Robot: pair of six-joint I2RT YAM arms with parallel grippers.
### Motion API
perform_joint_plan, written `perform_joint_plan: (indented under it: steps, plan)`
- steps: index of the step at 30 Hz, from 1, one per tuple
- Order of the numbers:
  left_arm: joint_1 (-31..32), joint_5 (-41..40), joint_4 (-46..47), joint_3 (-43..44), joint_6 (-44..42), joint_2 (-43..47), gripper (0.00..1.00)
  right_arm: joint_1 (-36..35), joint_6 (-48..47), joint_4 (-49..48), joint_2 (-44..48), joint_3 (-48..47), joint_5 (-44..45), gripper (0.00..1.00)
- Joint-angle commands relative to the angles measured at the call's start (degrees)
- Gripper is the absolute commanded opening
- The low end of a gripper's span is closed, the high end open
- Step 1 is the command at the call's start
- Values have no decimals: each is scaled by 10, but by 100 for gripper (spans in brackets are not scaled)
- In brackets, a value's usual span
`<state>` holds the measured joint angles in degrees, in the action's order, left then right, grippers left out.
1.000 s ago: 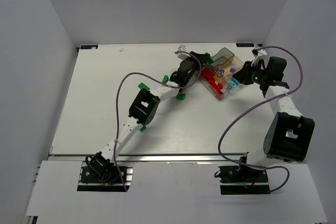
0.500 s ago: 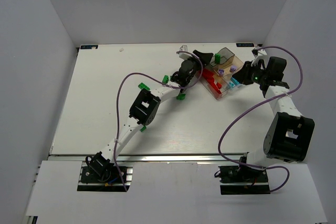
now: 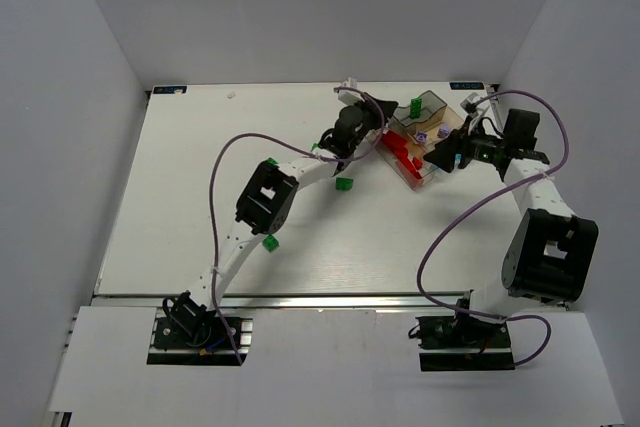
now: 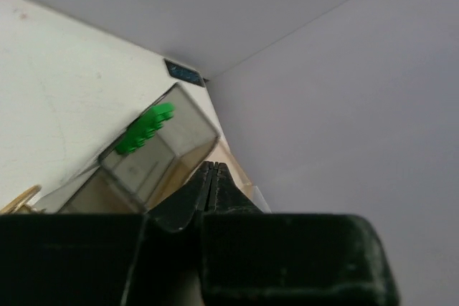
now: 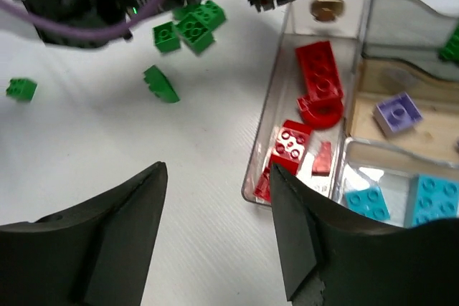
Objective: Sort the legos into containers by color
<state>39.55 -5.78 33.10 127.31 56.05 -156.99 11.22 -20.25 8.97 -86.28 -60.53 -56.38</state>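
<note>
The clear tray [image 3: 436,102] stands at the back right of the table. Its compartments hold red legos [image 5: 316,68], a curved red piece [image 5: 323,110], a pale purple brick [image 5: 398,114] and cyan bricks [image 5: 366,202]. A green brick [image 4: 145,128] sits in the smoky far compartment [image 4: 172,152]; from above this green brick [image 3: 415,107] shows at the tray's far end. My left gripper [image 4: 213,167] is shut and empty, just left of the tray [image 3: 378,123]. My right gripper [image 5: 219,177] is open and empty, hovering over the table beside the red compartment [image 3: 438,157].
Loose green bricks lie on the table: a cluster [image 5: 190,25] under the left arm, a single one [image 5: 161,84] nearer the tray, and another [image 5: 21,89] farther left. From above, green bricks show at mid-table [image 3: 344,184] and near the left arm's elbow [image 3: 270,243].
The left gripper opened, let a green brick go into the far compartment, then shut and rose a little. The right gripper opened wide and moved left over the tray's near side.
</note>
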Motion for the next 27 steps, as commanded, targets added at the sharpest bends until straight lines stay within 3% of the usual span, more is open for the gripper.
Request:
perform_joint_plan:
  steps: [1,4,6,7,8,10,11,12,13,14,16,20,27]
  plan:
    - [-5,44,43,-58,-52,184,8,-16,-138,74,-13,-44,-99,67]
    - [-16,76,55,-171,-81,298,1,-61,-250,148,-13,-60,-109,72]
    - [-35,84,16,-280,-103,367,0,-86,-339,189,-14,-65,-105,66]
    - [-40,82,-8,-354,-115,447,0,-134,-374,225,-13,-64,-97,64]
    - [-46,70,-71,-392,-140,488,0,-152,-425,235,-14,-61,-88,61]
    - [-56,15,-141,-460,-161,607,11,-217,-442,213,-13,-40,-43,60]
    - [-65,-2,-216,-490,-180,647,21,-232,-440,194,-16,-31,-22,60]
    - [-65,-19,-248,-546,-190,683,33,-263,-411,165,-18,-23,-1,65]
    - [-72,-42,-280,-573,-196,720,59,-290,-383,94,-28,-7,56,70]
    - [-78,-53,-347,-596,-195,789,72,-299,-352,64,-35,-5,87,77]
    - [-78,-63,-390,-671,-194,852,88,-322,-300,35,-72,-21,140,82]
    - [-78,-63,-510,-765,-149,1006,96,-356,-255,-8,-125,-54,216,86]
    - [-78,-90,-653,-875,-71,1178,98,-379,-240,3,-196,-110,297,86]
